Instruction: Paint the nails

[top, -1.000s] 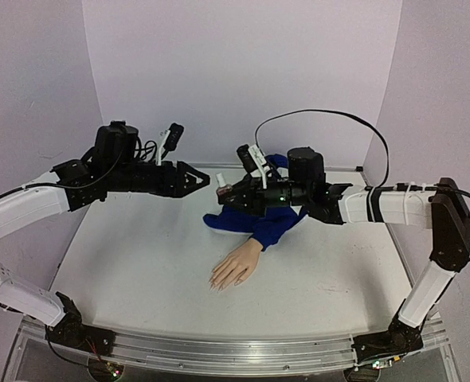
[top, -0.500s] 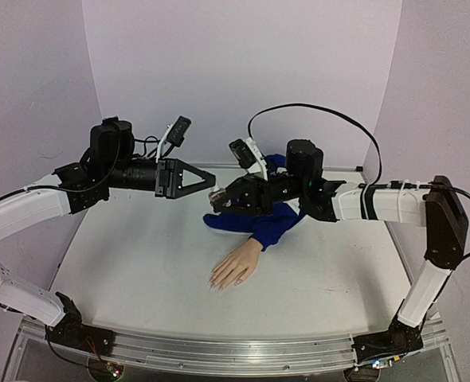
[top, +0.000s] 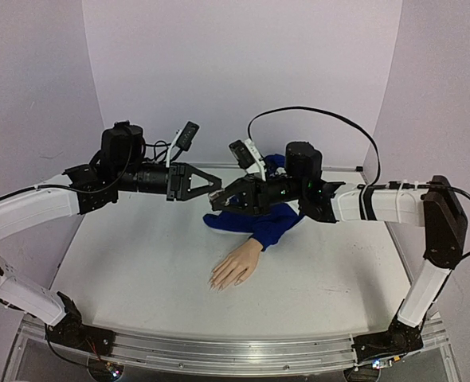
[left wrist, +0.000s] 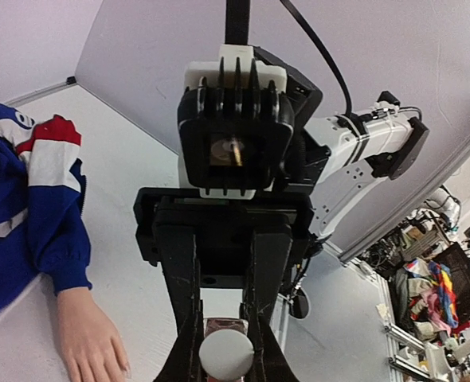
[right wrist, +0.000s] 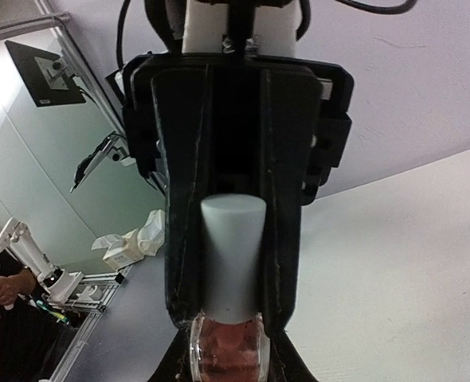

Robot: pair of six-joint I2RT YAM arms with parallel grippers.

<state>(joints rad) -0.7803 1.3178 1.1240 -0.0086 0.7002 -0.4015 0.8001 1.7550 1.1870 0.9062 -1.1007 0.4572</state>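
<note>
Left tool (top: 216,191) on white cap (left wrist: 227,356)

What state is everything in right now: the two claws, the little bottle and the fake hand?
Left gripper: shut on the white cap.
Right gripper: shut on the small pinkish glass polish bottle.
Bottle: capped, held in mid-air.
Beige mannequin hand with blue sleeve: lying flat, untouched.
Nails: too small to tell if painted.

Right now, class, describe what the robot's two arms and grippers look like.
The left arm and right arm have white shells with black joints. The left gripper and right gripper are black, each with two tapering fingers. A black cable loops over the right arm.
</note>
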